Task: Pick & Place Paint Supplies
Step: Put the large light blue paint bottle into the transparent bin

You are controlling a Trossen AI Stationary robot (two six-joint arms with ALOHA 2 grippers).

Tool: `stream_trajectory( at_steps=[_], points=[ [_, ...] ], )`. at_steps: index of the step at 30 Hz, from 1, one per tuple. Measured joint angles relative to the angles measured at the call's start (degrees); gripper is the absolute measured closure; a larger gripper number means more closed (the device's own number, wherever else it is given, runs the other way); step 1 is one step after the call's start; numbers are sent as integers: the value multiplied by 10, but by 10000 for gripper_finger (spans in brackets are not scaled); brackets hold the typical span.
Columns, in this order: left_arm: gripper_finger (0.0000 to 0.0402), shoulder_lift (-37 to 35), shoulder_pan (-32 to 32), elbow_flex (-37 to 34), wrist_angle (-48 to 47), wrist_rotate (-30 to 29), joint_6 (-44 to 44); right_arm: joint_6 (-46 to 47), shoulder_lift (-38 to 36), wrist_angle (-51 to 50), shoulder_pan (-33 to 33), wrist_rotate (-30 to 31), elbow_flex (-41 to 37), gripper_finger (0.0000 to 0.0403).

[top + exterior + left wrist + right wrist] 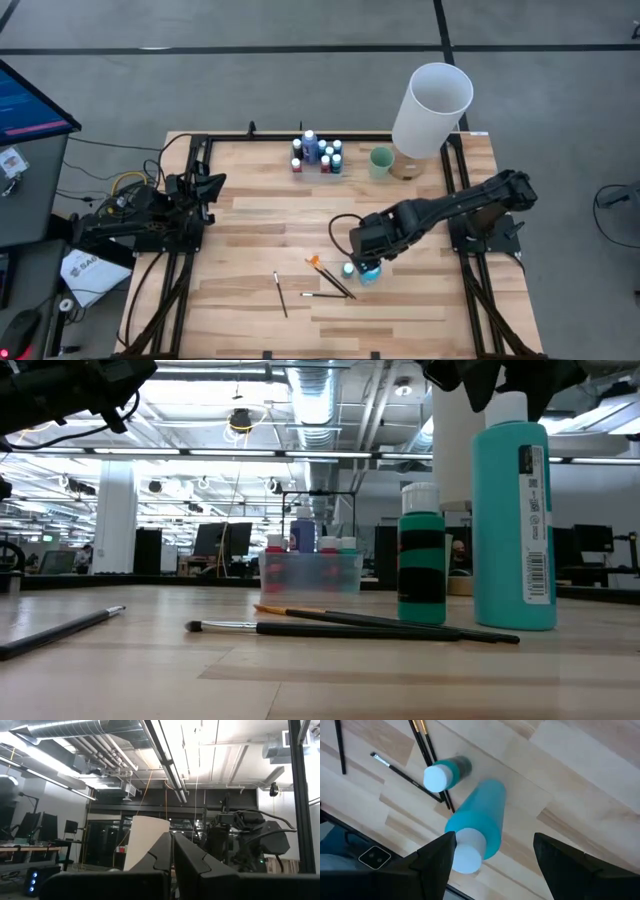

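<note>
My right gripper (495,842) is open and points down over a tall teal bottle (477,817) that stands upright on the table. Its two fingers flank the bottle's white cap (468,851). In the low view the dark fingers show above that bottle (515,525). A shorter green bottle with a dark label (422,555) stands beside it, its white cap showing in the right wrist view (436,777). Thin dark brushes (325,294) and an orange-ended one (318,264) lie flat near the bottles. My left gripper (172,851) is shut and parked at the table's left (205,185). My right gripper has one finger (437,857) right beside the tall teal bottle's white cap, coming from above. I cannot tell whether it touches the cap. The other finger (570,862) stands well apart from the bottle.
A clear bin with several small paint bottles (318,155) sits at the far edge, with a pale green cup (381,161) and a tall white cylinder (432,108) to its right. Another brush (281,293) lies left of the bottles. Bare wood stretches across the table's middle (270,220).
</note>
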Motion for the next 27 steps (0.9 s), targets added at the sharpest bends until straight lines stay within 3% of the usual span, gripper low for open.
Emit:
stream_trajectory(
  at_steps=[10,27],
  points=[
    [400,0,0,0,0,0,0,12,-17,16,14,30,26,138],
    [400,0,0,0,0,0,0,3,61,4,35,11,27,138]
  ],
)
